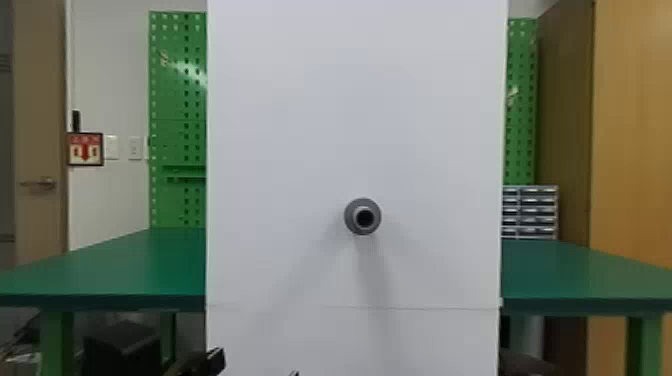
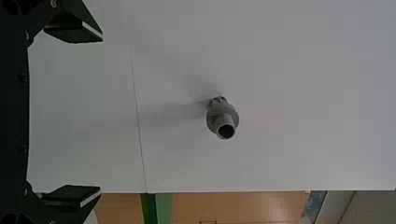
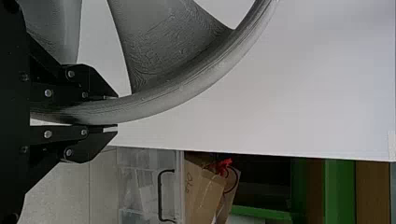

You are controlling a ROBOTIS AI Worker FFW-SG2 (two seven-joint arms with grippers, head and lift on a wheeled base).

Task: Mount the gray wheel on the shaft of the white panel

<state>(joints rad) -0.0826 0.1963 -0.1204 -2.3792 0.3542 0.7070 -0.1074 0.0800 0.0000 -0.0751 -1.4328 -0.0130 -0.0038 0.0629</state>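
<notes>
The white panel stands upright. In front of it, near one side edge, the gray wheel is pinched at its rim by the right gripper. It looks stiff, fairly light and perhaps slick, likely to swivel in that single grip; the opposite rim would suit the left gripper, empty, fingers apart. Below the panel's middle juts the bare shaft.

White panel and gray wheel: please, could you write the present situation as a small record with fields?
White panel: upright, in front of the green table
Shaft: sticks out from the panel, bare
Gray wheel: off the shaft, not yet mounted
Right gripper: shut on the wheel's rim
Left gripper: open, empty, facing the panel
</notes>
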